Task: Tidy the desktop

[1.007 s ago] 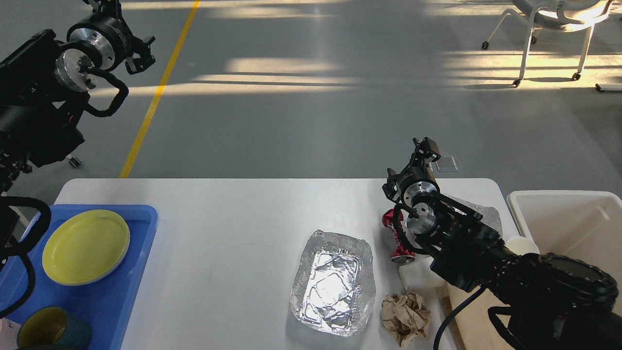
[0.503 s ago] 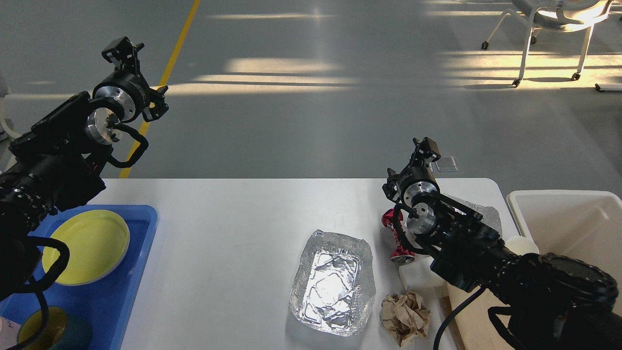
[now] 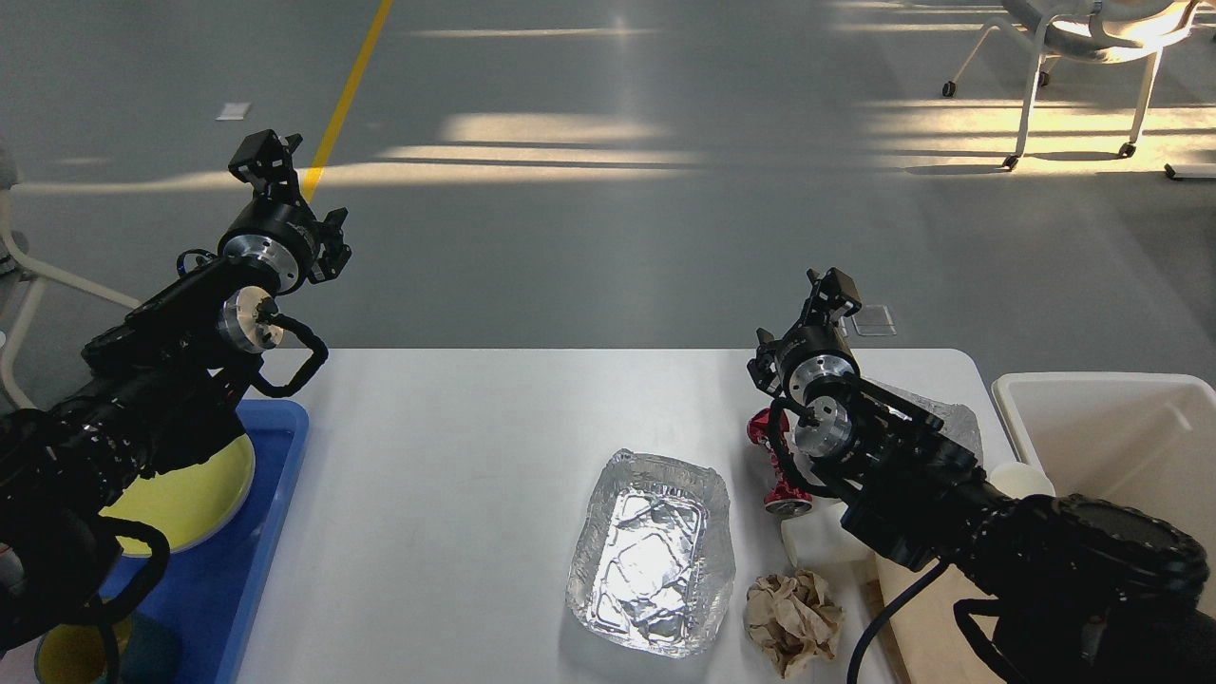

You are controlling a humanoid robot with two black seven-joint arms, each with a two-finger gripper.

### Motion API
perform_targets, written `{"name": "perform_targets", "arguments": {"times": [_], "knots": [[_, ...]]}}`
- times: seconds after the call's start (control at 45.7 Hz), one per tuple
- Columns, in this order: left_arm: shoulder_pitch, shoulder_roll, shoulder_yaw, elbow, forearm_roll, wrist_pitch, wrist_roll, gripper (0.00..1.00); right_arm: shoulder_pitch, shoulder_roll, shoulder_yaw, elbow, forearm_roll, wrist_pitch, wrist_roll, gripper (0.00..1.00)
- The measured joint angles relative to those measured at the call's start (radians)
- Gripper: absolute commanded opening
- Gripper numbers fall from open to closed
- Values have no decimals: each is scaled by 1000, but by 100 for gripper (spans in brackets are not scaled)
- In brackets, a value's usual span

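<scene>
The white desktop [image 3: 456, 446] carries a crumpled foil tray [image 3: 652, 556] right of centre. A ball of brown paper [image 3: 793, 622] lies beside the tray. A crushed red can [image 3: 774, 461] lies further back, and a white container [image 3: 815, 540] is partly hidden under my right arm. My right gripper [image 3: 829, 290] hangs above the table's far edge, behind the can. My left gripper [image 3: 268, 157] is raised beyond the far left corner. Both are small and dark with nothing visibly in them, and their fingers cannot be told apart.
A blue tray [image 3: 280, 446] at the left holds a yellow plate [image 3: 214, 484], partly covered by my left arm, and a cup [image 3: 71, 657]. A white bin [image 3: 1111, 437] stands off the right edge. Crinkled foil [image 3: 955, 418] and a wooden board [image 3: 917, 617] lie under my right arm.
My left arm has swung down and to the right from the upper left corner, and now reaches over the blue tray and plate. The right arm and the table's items have not moved.
</scene>
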Motion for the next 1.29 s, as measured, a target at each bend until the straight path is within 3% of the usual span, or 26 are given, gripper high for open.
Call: {"name": "perform_targets", "arguments": {"times": [0.153, 0.241, 0.854, 0.941, 1.116, 1.291], "knots": [[34, -2, -10, -1, 0, -7, -98, 97, 0, 0, 0, 0, 0, 0, 0, 100], [40, -5, -14, -2, -1, -7, -119, 97, 0, 0, 0, 0, 0, 0, 0, 100], [63, -23, -12, 0, -1, -6, -139, 97, 0, 0, 0, 0, 0, 0, 0, 100], [88, -33, -14, 0, -3, -6, -180, 97, 0, 0, 0, 0, 0, 0, 0, 100], [139, -63, -16, 0, -3, -6, -302, 97, 0, 0, -1, 0, 0, 0, 0, 100], [164, -79, -15, 0, -3, -5, -329, 97, 0, 0, 0, 0, 0, 0, 0, 100]]}}
